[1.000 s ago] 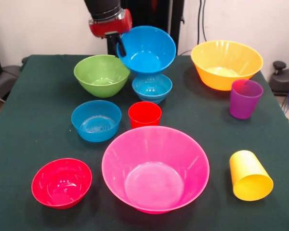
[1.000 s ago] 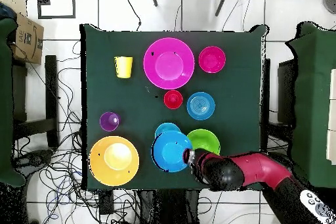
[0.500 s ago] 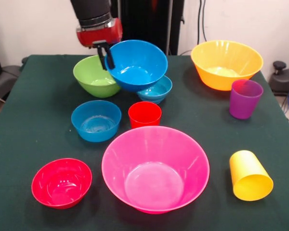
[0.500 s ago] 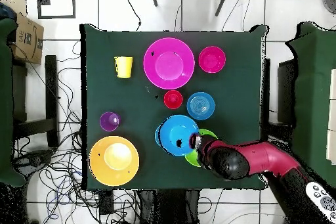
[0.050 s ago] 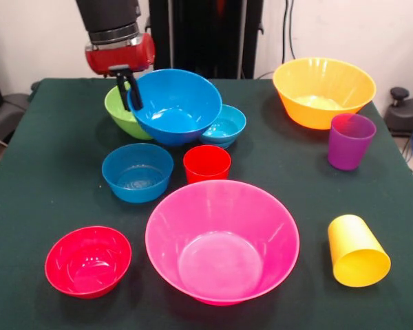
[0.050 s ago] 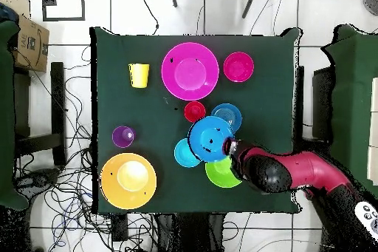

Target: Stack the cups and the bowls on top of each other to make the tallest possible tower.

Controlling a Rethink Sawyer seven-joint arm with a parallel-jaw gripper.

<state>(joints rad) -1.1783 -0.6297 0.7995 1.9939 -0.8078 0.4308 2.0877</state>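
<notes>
My gripper [image 5: 129,95] [image 6: 227,146] is shut on the rim of a medium blue bowl [image 5: 175,106] [image 6: 210,138], which hangs tilted above the table. Behind it sit the green bowl [image 5: 115,110] [image 6: 222,174] and the small light-blue bowl [image 5: 225,126] [image 6: 183,156]. A second blue bowl [image 5: 138,172] [image 6: 231,114] and the red cup [image 5: 206,163] [image 6: 195,111] stand just in front. The pink bowl [image 5: 222,240], the red bowl [image 5: 88,261], the orange bowl [image 5: 323,91] and the purple cup [image 5: 350,141] stand singly. The yellow cup [image 5: 356,251] lies on its side. No tower is in view.
A dark green cloth covers the table [image 5: 48,137] [image 6: 273,101]. The red and black arm [image 6: 295,179] reaches in over the table's edge by the green bowl. Cables and a cardboard box [image 6: 29,42] lie on the floor around the table.
The gripper has carried the blue bowl from above the light-blue bowl toward the left and front of the front view, so it now hides part of the green bowl.
</notes>
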